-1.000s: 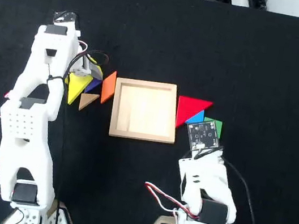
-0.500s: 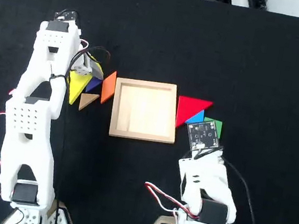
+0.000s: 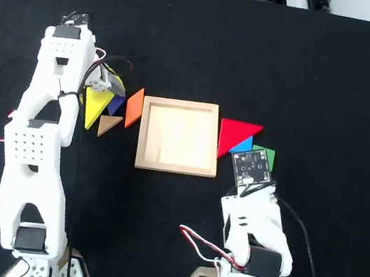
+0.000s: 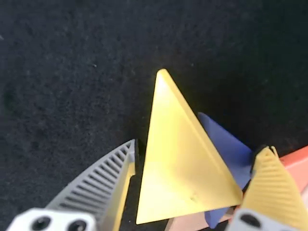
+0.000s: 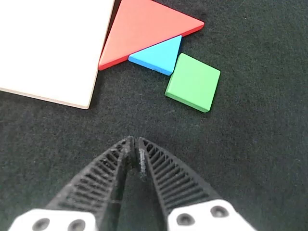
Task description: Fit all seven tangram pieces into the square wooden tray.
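The high camera is looking down on the black tabletop [image 3: 337,79] from well above, taking in the square wooden tray [image 3: 178,136] with an arm at each side of it. The left wrist camera is hanging very close over the yellow triangle [image 4: 180,163] near the tray, facing down between the left jaws. The right wrist camera is sitting farther off, facing down past the right jaws toward the tray's corner and the red triangle [image 5: 144,31] just beside it. Each wrist view is sharing its pieces with the high view.
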Motion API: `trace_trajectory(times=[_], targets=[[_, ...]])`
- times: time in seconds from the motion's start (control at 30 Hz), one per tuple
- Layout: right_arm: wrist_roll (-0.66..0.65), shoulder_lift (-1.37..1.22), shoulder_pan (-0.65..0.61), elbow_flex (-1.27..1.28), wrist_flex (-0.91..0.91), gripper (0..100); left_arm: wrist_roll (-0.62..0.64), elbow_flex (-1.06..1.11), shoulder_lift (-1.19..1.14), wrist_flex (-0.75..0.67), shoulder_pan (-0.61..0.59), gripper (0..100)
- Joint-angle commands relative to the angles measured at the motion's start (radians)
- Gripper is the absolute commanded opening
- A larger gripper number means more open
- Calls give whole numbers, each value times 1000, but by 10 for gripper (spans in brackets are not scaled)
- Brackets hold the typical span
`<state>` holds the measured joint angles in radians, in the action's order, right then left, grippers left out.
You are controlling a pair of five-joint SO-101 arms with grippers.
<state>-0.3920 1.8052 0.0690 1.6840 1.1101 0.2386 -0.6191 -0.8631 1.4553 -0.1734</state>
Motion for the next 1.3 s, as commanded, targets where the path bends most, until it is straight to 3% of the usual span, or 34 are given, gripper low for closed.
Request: trace_trajectory(times=[0.0,0.47,0.93,1.27], targets=[[-8,62,9,2,3,11,11,8,25,6,-28,371],[-8,62,9,2,3,11,9,2,68,38,-41,372],[-8,62,9,2,3,11,9,234,238,-92,-33,372],[-8,62,9,2,3,11,8,259,249,-98,-64,367]])
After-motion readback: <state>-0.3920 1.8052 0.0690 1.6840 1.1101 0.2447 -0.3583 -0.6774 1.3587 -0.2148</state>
